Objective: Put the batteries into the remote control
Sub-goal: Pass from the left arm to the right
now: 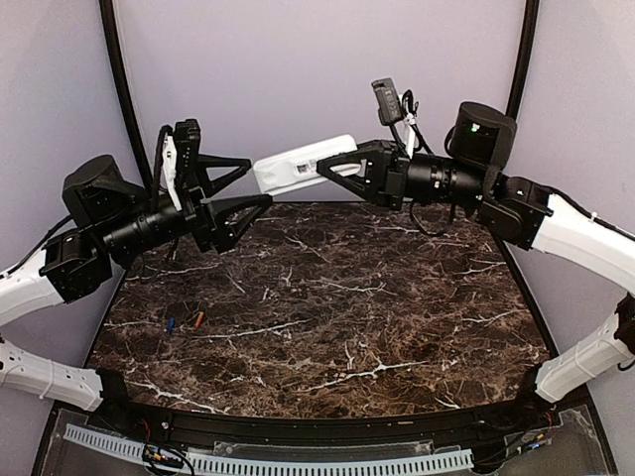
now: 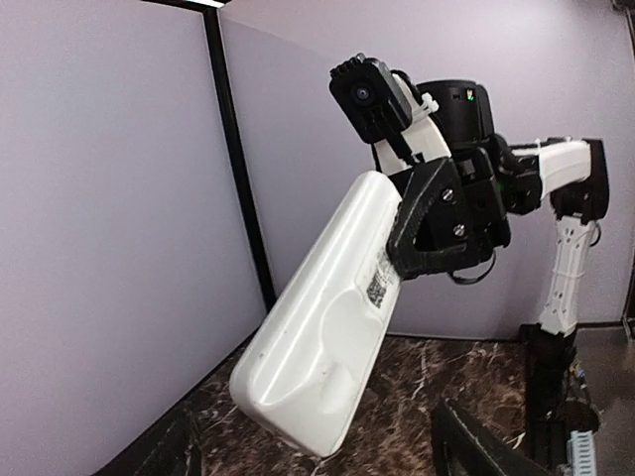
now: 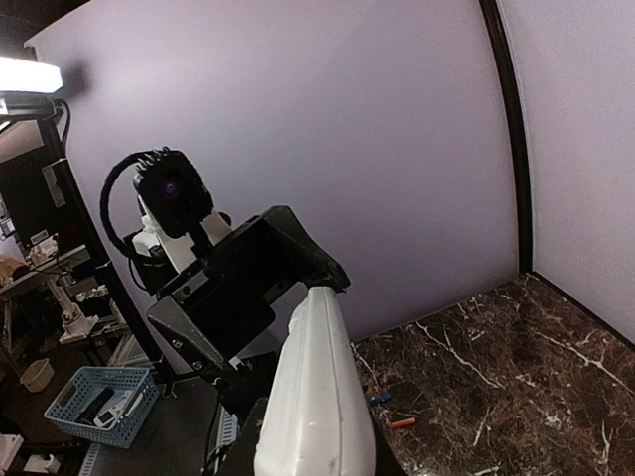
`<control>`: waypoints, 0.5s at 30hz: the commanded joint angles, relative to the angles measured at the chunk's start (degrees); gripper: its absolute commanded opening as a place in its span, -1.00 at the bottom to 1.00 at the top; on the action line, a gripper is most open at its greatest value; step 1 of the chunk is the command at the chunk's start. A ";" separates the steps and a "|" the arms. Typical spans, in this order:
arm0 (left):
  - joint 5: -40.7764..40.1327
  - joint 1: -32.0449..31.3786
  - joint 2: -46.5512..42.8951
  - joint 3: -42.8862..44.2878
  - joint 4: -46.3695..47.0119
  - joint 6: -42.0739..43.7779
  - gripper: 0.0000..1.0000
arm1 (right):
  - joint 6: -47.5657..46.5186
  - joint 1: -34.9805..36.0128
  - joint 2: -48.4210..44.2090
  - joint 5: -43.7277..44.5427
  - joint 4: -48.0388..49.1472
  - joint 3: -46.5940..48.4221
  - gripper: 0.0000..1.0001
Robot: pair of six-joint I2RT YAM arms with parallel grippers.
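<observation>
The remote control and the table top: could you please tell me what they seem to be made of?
The remote control looks like smooth white moulded plastic: rounded edges, soft sheen. The table top looks like polished dark brown marble with white veins, though it could be a printed laminate.

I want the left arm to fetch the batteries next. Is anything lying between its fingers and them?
Nothing visible does. The blue battery and orange battery lie by themselves on the marble table, below the open left gripper. The remote control is up in the air, held by the right gripper.
</observation>
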 commanded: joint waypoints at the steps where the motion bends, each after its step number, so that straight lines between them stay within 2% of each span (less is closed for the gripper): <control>1: -10.33 -3.46 -0.85 4.23 -14.10 21.28 0.64 | 3.63 -0.17 -0.44 6.48 -13.28 2.79 -1.00; 2: -12.39 -4.56 0.23 4.69 -15.00 26.70 0.66 | 4.60 -0.17 -0.18 6.83 -14.71 3.04 -1.00; 5: -20.27 -9.47 3.21 5.40 -18.03 34.92 0.71 | 5.32 -0.06 0.73 4.60 -17.21 3.39 -1.00; 7: -20.42 -10.22 4.58 6.44 -18.90 32.57 0.72 | 0.48 0.21 0.91 -1.97 -17.97 3.18 -1.00; 8: -19.85 -10.23 4.59 6.84 -19.20 30.27 0.80 | -4.31 0.54 0.79 -6.38 -20.04 3.43 -1.00; 10: -14.46 -9.63 4.00 8.62 -21.50 22.40 0.87 | -12.52 0.98 -0.03 -9.38 -25.60 3.84 -1.00; 11: -8.10 -8.79 3.86 9.81 -23.94 17.70 0.87 | -15.65 1.00 -0.39 -9.90 -28.18 4.10 -1.00; 15: 4.77 -8.34 5.06 12.48 -30.64 8.39 0.82 | -26.22 1.00 1.23 -12.15 -39.20 9.26 -1.00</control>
